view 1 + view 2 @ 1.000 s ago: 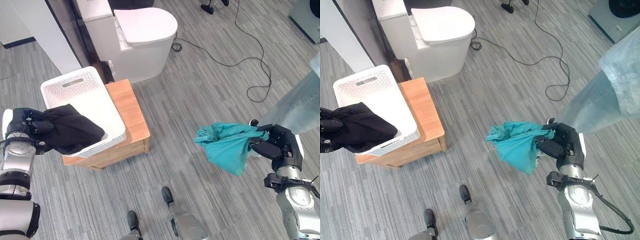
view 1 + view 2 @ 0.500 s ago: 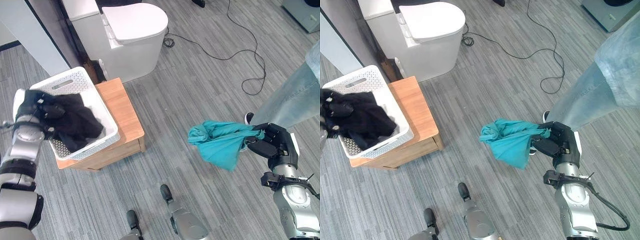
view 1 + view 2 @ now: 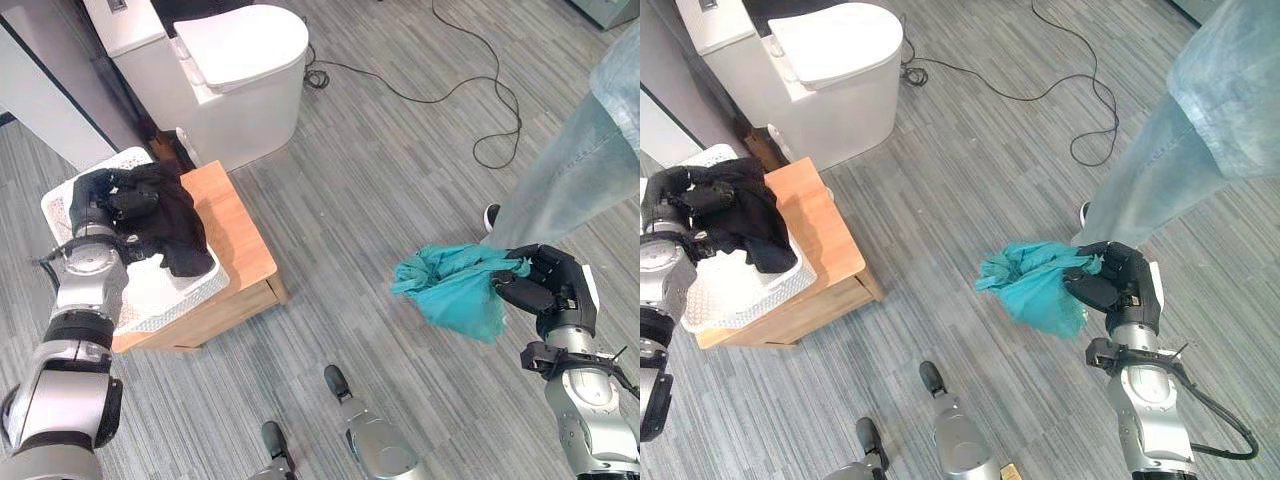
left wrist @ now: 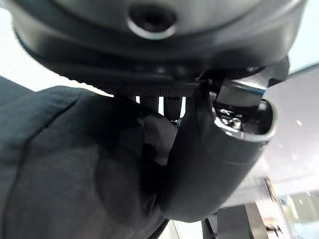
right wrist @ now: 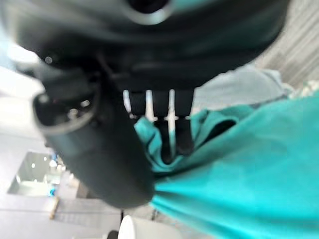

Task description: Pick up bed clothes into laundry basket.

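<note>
Standing behind the low wooden table [image 3: 240, 240] is a white toilet [image 3: 235, 75], and a black cable [image 3: 470, 90] snakes over the grey plank floor [image 3: 380, 200] beyond it. A person's leg in light jeans [image 3: 575, 160] stands just beside the right hand [image 3: 545, 285], with a dark shoe [image 3: 492, 216] on the floor near the hanging cloth.

The white laundry basket [image 3: 165, 295] sits on the table. The black garment [image 3: 175, 220] lies inside it, draped over the right side toward the wooden top. The left hand [image 3: 115, 200] is over the basket, its fingers [image 4: 214, 164] curled round the black fabric, as its wrist view shows.

The right hand is held out over the open floor, well apart from the basket, its fingers [image 5: 172, 134] closed on a bunch of the teal garment [image 3: 455, 295], which hangs free below the hand, clear of the floor.

Much of the basket's far end is covered by the black cloth and the left hand; its rim there is hard to make out.
</note>
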`<state>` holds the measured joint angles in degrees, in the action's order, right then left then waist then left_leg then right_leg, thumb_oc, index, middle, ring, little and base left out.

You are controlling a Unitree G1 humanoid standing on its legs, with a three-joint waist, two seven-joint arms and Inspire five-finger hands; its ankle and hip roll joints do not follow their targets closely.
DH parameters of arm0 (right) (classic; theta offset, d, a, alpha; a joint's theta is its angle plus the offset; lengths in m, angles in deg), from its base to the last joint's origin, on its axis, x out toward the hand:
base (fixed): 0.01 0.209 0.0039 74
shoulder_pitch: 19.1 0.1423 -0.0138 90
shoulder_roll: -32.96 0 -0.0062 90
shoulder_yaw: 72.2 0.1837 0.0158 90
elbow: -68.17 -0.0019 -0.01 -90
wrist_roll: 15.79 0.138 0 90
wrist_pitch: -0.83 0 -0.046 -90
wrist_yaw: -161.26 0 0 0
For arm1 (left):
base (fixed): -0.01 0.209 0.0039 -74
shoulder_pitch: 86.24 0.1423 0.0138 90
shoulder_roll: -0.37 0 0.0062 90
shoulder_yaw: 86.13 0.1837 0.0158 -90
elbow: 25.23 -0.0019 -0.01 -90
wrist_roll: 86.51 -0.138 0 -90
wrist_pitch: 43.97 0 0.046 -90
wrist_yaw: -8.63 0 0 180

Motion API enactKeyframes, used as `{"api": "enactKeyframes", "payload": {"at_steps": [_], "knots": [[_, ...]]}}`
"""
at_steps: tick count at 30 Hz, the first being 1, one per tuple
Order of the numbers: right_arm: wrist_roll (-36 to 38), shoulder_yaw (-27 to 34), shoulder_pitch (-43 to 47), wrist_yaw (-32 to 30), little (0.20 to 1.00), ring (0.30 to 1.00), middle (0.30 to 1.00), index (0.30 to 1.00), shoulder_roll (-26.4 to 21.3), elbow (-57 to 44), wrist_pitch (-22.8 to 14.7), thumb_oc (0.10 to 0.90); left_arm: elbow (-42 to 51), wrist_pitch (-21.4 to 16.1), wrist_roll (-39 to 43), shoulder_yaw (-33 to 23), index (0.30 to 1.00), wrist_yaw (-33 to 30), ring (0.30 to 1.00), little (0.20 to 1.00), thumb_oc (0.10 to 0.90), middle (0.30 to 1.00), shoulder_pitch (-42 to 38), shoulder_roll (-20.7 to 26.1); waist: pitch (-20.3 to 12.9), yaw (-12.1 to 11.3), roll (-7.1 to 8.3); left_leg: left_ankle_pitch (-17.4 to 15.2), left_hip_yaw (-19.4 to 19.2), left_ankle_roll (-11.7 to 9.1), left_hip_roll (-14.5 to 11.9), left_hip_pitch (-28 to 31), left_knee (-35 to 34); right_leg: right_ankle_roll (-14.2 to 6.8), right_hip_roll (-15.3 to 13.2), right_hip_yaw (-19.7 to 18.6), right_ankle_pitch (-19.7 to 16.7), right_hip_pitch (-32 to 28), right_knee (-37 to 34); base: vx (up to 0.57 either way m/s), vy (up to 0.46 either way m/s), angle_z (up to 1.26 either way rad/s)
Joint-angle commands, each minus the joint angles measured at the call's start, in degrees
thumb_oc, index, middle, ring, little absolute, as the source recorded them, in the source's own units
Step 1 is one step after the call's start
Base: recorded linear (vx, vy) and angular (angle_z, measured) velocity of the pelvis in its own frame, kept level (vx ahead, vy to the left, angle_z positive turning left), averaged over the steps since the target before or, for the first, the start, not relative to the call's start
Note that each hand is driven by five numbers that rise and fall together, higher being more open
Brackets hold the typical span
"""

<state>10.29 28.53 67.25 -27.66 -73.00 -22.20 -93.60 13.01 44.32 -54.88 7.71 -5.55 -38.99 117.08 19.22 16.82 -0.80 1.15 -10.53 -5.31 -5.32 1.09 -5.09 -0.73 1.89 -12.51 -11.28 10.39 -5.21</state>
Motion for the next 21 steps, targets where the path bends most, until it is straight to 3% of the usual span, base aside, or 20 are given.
{"api": "enactKeyframes", "payload": {"at_steps": [1, 10, 21], "knots": [[-1.07, 6.43, 3.14, -2.26, 0.3, 0.3, 0.3, 0.3, -2.56, -2.86, -5.05, 0.4, -0.37, -8.47, 2.87, -4.48, 0.9, -4.4, 0.9, 0.9, 0.8, 0.9, -3.81, 3.87, -5.77, -0.22, -0.08, -0.72, 2.06, -0.67, 0.45, -0.67, 0.09, -5.41, -2.11, 2.85, 12.61, -5.67, 0.91, 0.0, 0.0, 0.0], [-2.9, 5.62, 4.17, -2.91, 0.3, 0.3, 0.3, 0.3, -2.43, -2.8, -4.56, 0.4, 2.67, -9.44, 5.04, -6.41, 0.9, -5.47, 0.9, 0.9, 0.8, 0.9, -2.09, 3.05, -5.67, -0.78, -0.31, -0.87, 2.62, -0.57, 0.57, -0.3, 0.09, -5.18, -2.33, 3.37, 12.98, -6.35, 1.07, 0.0, 0.0, 0.0], [-2.15, 4.61, 5.18, -1.45, 0.3, 0.3, 0.3, 0.3, -3.39, -1.79, -4.24, 0.4, 5.19, -8.77, 4.58, -2.76, 0.9, -1.95, 0.9, 0.9, 0.8, 0.9, -3.86, 7.48, -6.43, -1.73, -1.23, -0.91, 3.3, -0.53, 0.76, 0.5, 0.09, -5.19, -2.57, 4.06, 13.12, -7.66, 0.87, 0.0, 0.005, 0.03]]}}
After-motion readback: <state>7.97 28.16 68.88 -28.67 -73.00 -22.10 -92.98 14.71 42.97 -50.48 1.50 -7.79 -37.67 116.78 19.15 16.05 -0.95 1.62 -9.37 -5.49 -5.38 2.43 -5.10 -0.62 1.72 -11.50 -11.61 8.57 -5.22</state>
